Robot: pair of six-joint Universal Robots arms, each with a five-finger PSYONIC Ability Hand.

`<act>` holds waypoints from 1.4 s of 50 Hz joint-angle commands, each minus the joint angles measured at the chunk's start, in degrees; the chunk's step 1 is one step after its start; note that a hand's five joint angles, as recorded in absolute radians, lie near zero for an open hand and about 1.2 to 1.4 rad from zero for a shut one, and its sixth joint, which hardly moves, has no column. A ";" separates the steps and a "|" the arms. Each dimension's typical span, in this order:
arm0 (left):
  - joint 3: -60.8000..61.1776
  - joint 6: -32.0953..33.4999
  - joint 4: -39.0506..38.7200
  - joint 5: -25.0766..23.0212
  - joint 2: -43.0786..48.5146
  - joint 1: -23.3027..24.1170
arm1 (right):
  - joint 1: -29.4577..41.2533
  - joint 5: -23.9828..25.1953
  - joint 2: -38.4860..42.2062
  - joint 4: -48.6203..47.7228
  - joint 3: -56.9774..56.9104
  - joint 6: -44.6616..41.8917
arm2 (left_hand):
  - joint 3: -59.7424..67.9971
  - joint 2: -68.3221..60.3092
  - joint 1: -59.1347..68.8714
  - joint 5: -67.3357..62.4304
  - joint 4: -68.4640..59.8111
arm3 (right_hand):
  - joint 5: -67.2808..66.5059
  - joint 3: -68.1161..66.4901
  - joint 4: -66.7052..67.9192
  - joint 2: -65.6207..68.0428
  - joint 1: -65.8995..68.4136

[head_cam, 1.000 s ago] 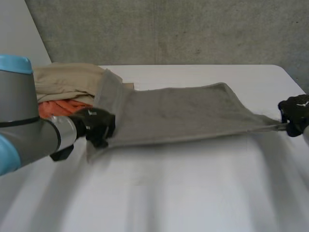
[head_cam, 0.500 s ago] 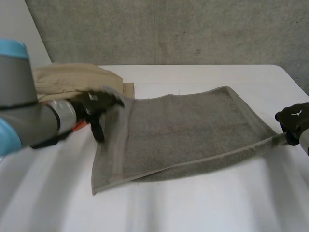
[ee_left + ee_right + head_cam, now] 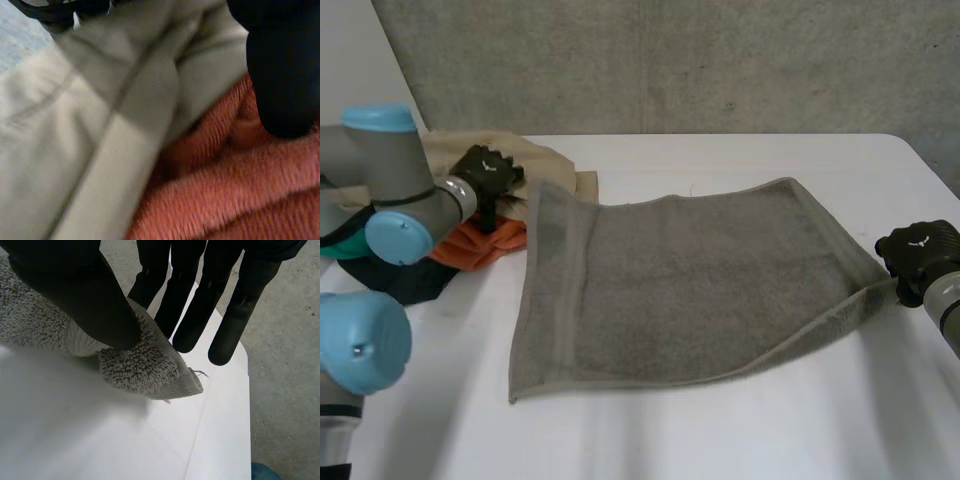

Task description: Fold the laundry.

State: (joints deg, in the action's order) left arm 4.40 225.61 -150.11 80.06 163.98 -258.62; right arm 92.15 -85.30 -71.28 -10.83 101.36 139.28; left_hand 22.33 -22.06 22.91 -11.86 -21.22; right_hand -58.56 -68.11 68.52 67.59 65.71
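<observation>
Grey towel (image 3: pixel 690 280), three-o'clock corner pinched by right hand (image 3: pixel 912 252), could slip free if tugged; left hand (image 3: pixel 485 172) hold unclear.

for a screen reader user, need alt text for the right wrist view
The right hand pinches a corner of the grey towel between thumb and fingers, over the white table. Grey floor lies beyond the table's edge.

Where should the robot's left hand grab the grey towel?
Probably the grey towel's near left corner, coming in low from the left: that corner lies flat on bare table, and it pairs with the near right corner that the right hand pinches.
</observation>
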 commanded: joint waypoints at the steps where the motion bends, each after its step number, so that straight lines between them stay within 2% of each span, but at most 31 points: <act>1: -8.26 2.03 -2.01 10.18 5.30 -2.41 | 0.31 -0.04 0.00 -1.65 0.51 0.03 | 57.66 -57.94 57.09 -58.14 -58.78 | -11.44 -11.89 11.48 12.41 14.29; 3: -9.49 1.94 -5.61 15.62 5.47 -3.73 | 0.39 -0.13 -0.09 -1.83 0.51 0.03 | 57.67 -57.94 57.09 -58.14 -58.78 | -11.44 -11.89 11.48 12.41 14.29; 4: -10.11 2.64 -9.81 20.96 5.56 -4.78 | 0.57 -0.13 -0.17 -1.83 0.51 0.11 | 57.67 -57.94 57.09 -58.14 -58.78 | -11.44 -11.89 11.48 12.41 14.29; 6: -10.20 4.39 -13.70 24.52 5.56 -5.93 | 0.74 -0.13 -0.26 -1.83 0.51 0.11 | 57.67 -57.94 57.09 -58.14 -58.78 | -11.44 -11.89 11.48 12.41 14.29; 7: -10.03 7.54 -17.46 24.70 5.65 -7.24 | 0.92 -0.13 -0.26 -1.83 0.51 0.20 | 57.67 -57.94 57.09 -58.14 -58.78 | -11.44 -11.89 11.48 12.41 14.29; 12: -9.50 15.47 -22.85 24.62 6.00 -10.06 | 1.71 -0.04 -0.35 -1.92 0.68 0.64 | 57.67 -57.94 57.09 -58.14 -58.78 | -11.44 -11.89 11.48 12.41 14.29; 17: -6.87 11.62 -21.28 24.27 4.25 -8.92 | 1.98 0.04 -0.35 -1.92 0.77 0.64 | 57.67 -57.94 57.09 -58.14 -58.78 | -11.44 -11.89 11.48 12.41 14.29; 20: -2.92 5.91 -20.13 22.34 1.26 -8.04 | 2.06 0.13 -0.52 -1.92 0.77 0.64 | 57.67 -57.94 57.09 -58.14 -58.78 | -11.44 -11.89 11.48 12.41 14.29; 23: 0.78 0.81 -19.69 17.95 -1.55 -7.60 | 2.06 0.13 -1.05 -1.83 0.77 0.73 | 25.31 -25.58 24.74 -25.78 -26.42 | -11.44 -11.89 11.48 12.41 14.29; 25: 3.14 -2.26 -19.34 14.44 -3.30 -7.25 | 2.06 0.13 -1.58 -1.83 0.94 0.90 | -3.72 3.44 -4.29 3.24 2.60 | -11.44 -11.89 11.48 12.41 14.29; 27: 4.73 -4.38 -18.55 12.24 -4.71 -6.90 | 1.98 0.22 -2.02 -1.83 1.12 1.08 | -12.33 12.06 -12.91 11.86 11.22 | -11.44 -11.89 11.48 12.41 14.29; 33: 10.00 -10.61 -11.89 7.31 -10.07 -5.67 | 1.45 0.92 -3.25 -1.66 0.95 2.13 | -12.33 12.06 -12.91 11.86 11.22 | -11.44 -11.89 11.48 12.41 14.29; 39: 15.28 -14.66 -5.81 5.72 -17.28 -4.79 | 1.27 1.28 -4.22 -1.39 0.60 2.84 | -12.33 12.06 -12.91 11.86 11.22 | -11.44 -11.89 11.48 12.41 14.29; 50: 41.10 -18.71 -2.91 3.53 -41.18 0.30 | 1.71 1.01 -4.57 -1.13 -0.90 2.93 | -12.33 12.06 -12.91 11.86 11.22 | -11.44 -11.89 11.48 12.41 14.29; 54: 53.67 -19.68 -3.08 0.98 -48.65 2.32 | 1.89 1.01 -4.39 -0.69 -1.25 3.28 | -12.33 12.06 -12.91 11.86 11.22 | -11.44 -11.89 11.48 12.41 14.29; 59: 71.40 -19.77 -4.04 -3.41 -56.56 4.69 | 2.15 1.01 -4.04 -0.51 -1.43 3.72 | 3.32 -3.59 2.75 -3.79 -4.43 | -11.44 -11.89 11.48 12.41 14.29; 63: 82.50 -19.59 -5.98 -5.00 -59.65 6.72 | 2.59 1.01 -3.78 -0.34 -1.25 3.72 | 15.11 -15.39 14.54 -15.58 -16.23 | -11.44 -11.89 11.48 12.41 14.29; 70: 96.30 -17.75 -14.92 -5.00 -61.15 9.27 | 2.68 1.19 -3.16 -0.25 -1.07 3.72 | 19.16 -19.44 18.59 -19.64 -20.28 | -11.44 -11.89 11.48 12.41 14.29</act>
State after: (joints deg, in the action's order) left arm 90.88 206.30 -158.01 74.76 103.50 -251.25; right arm 94.71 -84.24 -74.94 -11.11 100.08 143.03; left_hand 35.07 -35.17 35.62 -25.15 -35.29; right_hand -58.55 -68.11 68.59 67.59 65.71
